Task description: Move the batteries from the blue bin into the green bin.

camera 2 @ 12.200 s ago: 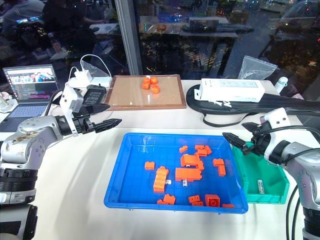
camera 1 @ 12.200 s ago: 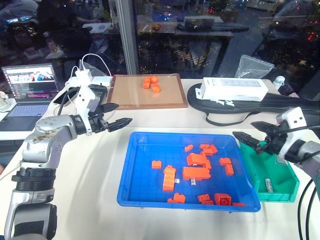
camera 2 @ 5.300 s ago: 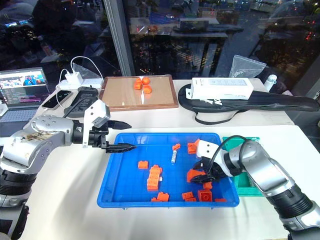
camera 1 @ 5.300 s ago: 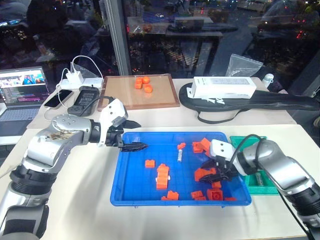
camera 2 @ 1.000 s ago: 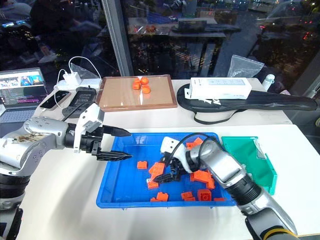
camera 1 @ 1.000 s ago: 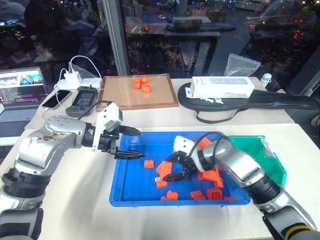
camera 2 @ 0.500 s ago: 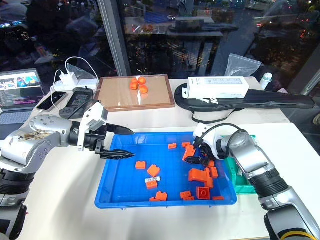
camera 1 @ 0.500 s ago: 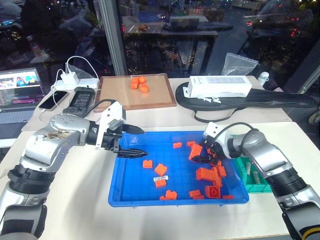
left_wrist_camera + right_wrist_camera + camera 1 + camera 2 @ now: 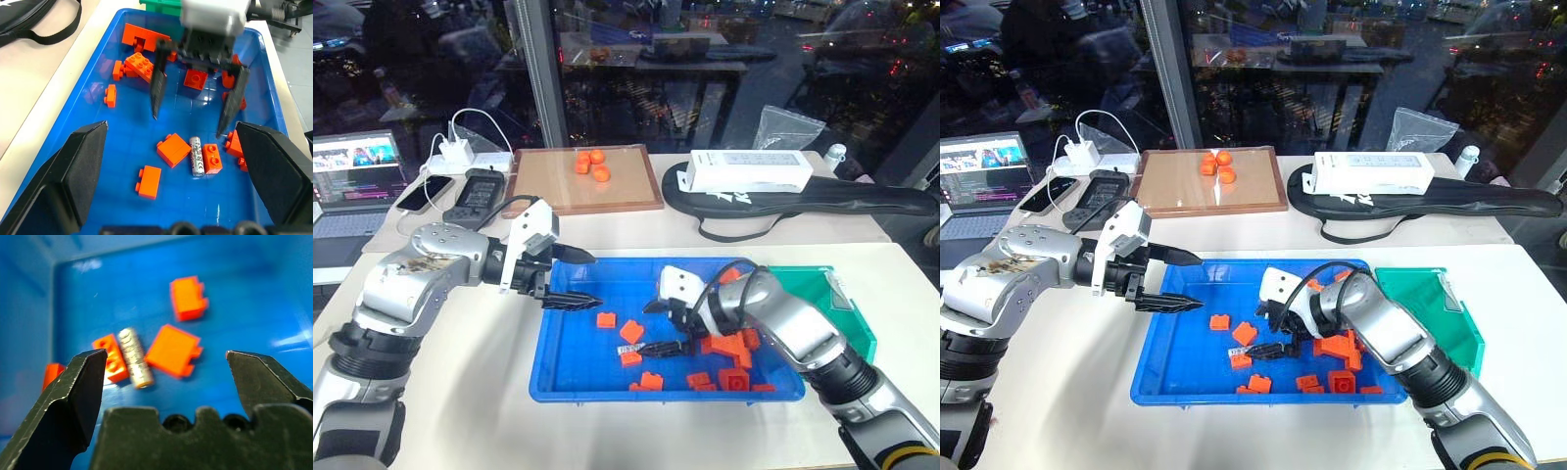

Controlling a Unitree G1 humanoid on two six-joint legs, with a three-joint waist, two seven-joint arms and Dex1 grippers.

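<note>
The blue bin (image 9: 570, 363) lies in front of me, with orange bricks (image 9: 734, 348) scattered in it. One battery (image 9: 628, 349) lies on its floor beside a brick (image 9: 212, 157), left of the middle. My right gripper (image 9: 648, 328) hangs open just right of the battery (image 9: 134, 357), one finger on either side of it and not touching it. My left gripper (image 9: 595, 279) stands open over the bin's back left corner, holding nothing. The green bin (image 9: 849, 315) sits against the blue bin's right side.
A wooden-framed board (image 9: 582, 186) with orange pieces lies at the back, with a white box (image 9: 749, 171) on a black bag (image 9: 822, 201) to its right. A laptop (image 9: 352, 181), a phone and a charger (image 9: 460, 152) are at the back left.
Half a second ago my right gripper was at the bin's right side among the bricks; it has swung back left to the battery. The left arm has kept still.
</note>
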